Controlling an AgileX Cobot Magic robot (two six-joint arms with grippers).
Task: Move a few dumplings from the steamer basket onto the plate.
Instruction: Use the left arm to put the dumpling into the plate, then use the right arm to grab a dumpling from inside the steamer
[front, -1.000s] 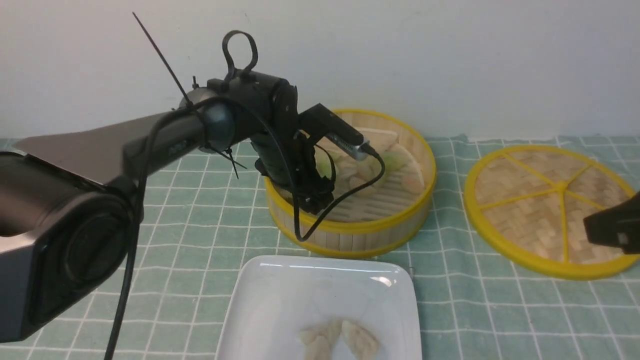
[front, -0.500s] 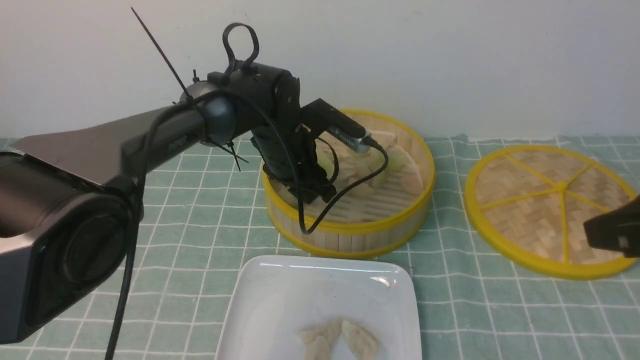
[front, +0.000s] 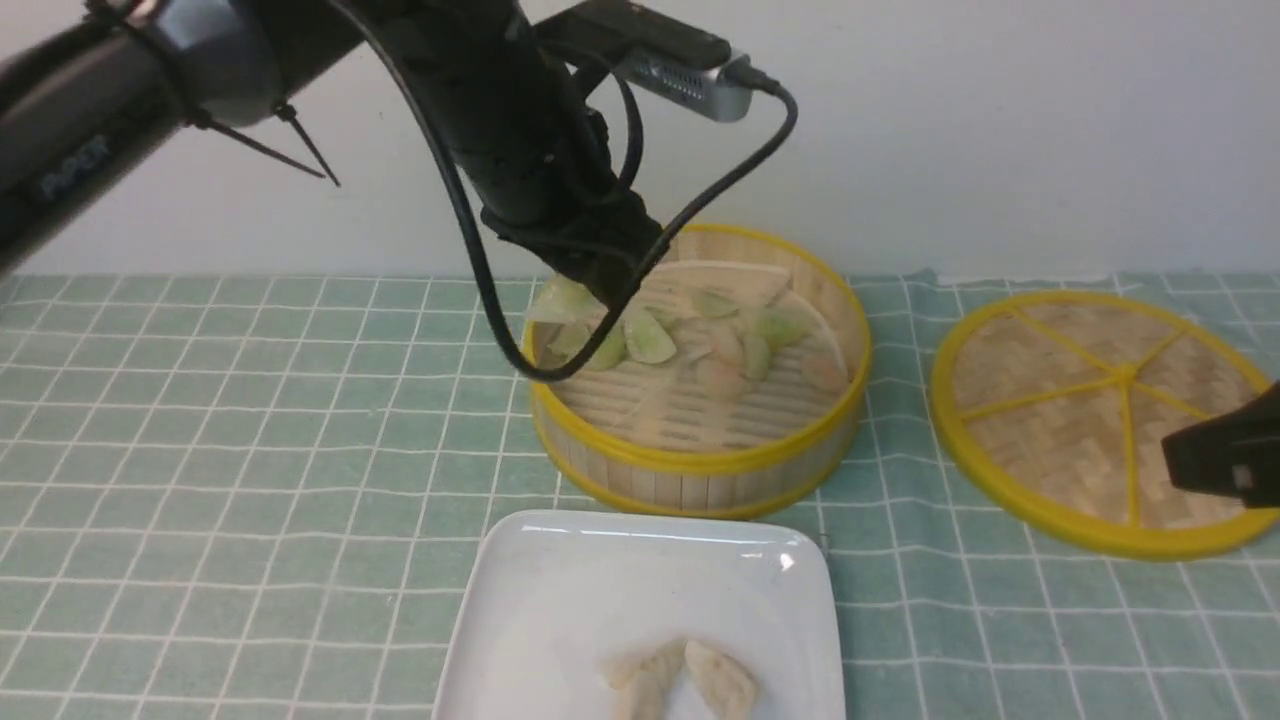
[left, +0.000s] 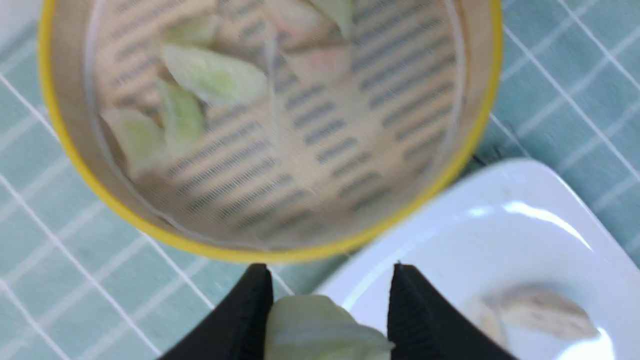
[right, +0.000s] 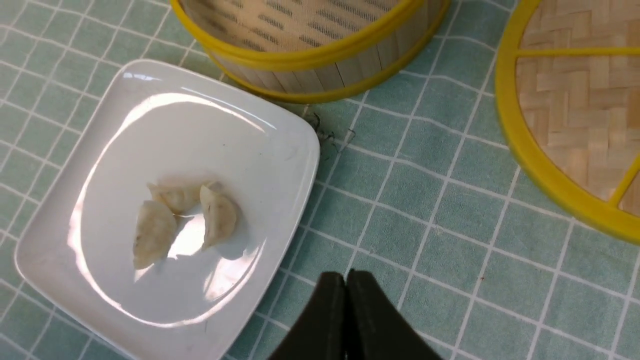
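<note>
My left gripper (front: 605, 288) hangs above the left side of the steamer basket (front: 700, 470), shut on one pale green dumpling (front: 558, 300). In the left wrist view that dumpling (left: 320, 330) sits squeezed between the two black fingers (left: 250, 310), with the basket's rim (left: 60, 125) and the plate (left: 500, 225) below. Several green and pinkish dumplings (front: 720, 345) lie on the basket's slatted floor. The white square plate (front: 560, 600) stands in front of the basket. My right gripper (right: 345, 274) is shut and empty over the cloth, right of the plate (right: 150, 125).
Three larger beige dumplings (front: 680, 680) lie on the plate, also shown in the right wrist view (right: 185, 215). A flat woven disc with yellow spokes (front: 1090, 400) lies right of the basket, partly behind my right gripper (front: 1215, 460). A green checked cloth (front: 250, 450) covers the table.
My left gripper closed on a green dumpling inside the basket and rose up out of it with the dumpling. The right arm stayed still.
</note>
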